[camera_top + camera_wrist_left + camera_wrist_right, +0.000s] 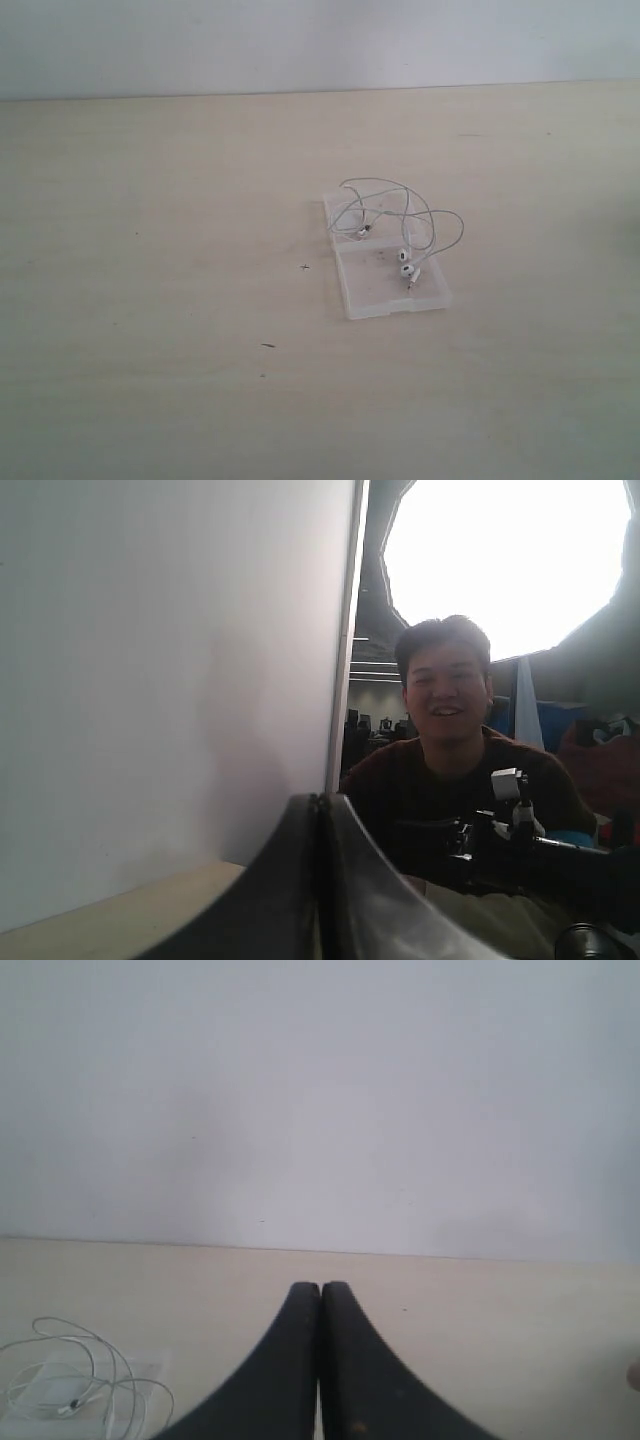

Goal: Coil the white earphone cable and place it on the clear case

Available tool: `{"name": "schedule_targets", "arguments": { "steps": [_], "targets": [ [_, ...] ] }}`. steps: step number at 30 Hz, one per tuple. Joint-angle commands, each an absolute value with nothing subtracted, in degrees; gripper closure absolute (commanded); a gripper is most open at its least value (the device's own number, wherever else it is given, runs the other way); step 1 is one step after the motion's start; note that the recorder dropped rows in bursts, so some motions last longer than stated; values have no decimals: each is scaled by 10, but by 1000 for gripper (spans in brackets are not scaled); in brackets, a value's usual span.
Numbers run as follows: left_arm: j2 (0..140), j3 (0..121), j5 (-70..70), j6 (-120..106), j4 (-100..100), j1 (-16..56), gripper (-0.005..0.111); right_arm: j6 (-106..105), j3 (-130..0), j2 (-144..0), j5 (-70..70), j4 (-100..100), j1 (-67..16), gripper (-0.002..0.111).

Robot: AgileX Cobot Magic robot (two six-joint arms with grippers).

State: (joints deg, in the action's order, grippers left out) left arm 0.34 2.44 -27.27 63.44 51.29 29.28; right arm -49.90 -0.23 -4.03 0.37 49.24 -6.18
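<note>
White earphone cable (pixel 404 254) lies loosely looped on the clear case (pixel 375 290). The left gripper (pixel 320 800) and right gripper (pixel 320 1286) are both pinched closed and empty. I judge the placement done, so I only need to keep clear.

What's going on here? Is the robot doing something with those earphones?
Nothing is touching them right now. The earphone cable lies in loose loops on the clear case on the table. The left claw and the right claw are both shut, empty and away from it. A smiling man is beyond the left claw.

Pale wooden table (pixel 150 300), white wall (pixel 300 40), smiling man in dark sweater (pixel 450 770), bright glare (pixel 510 550)
</note>
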Motion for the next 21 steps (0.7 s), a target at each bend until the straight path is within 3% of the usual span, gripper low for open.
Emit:
{"name": "schedule_targets", "arguments": {
  "steps": [1, 4, 8, 21],
  "targets": [
    [0, 27, -271, 632, 512, 291, 107, -224, 0, -37, 43, 188, -59, 108],
    [0, 27, -271, 632, 512, 291, 107, -21, 0, -37, 47, 42, -59, 108],
    [0, 27, -271, 632, 512, 291, 107, 106, 0, -37, 46, 5, -59, 108],
    [0, 27, -271, 631, 512, 291, 107, 123, 0, -37, 46, 6, -59, 108]
  ]
}}
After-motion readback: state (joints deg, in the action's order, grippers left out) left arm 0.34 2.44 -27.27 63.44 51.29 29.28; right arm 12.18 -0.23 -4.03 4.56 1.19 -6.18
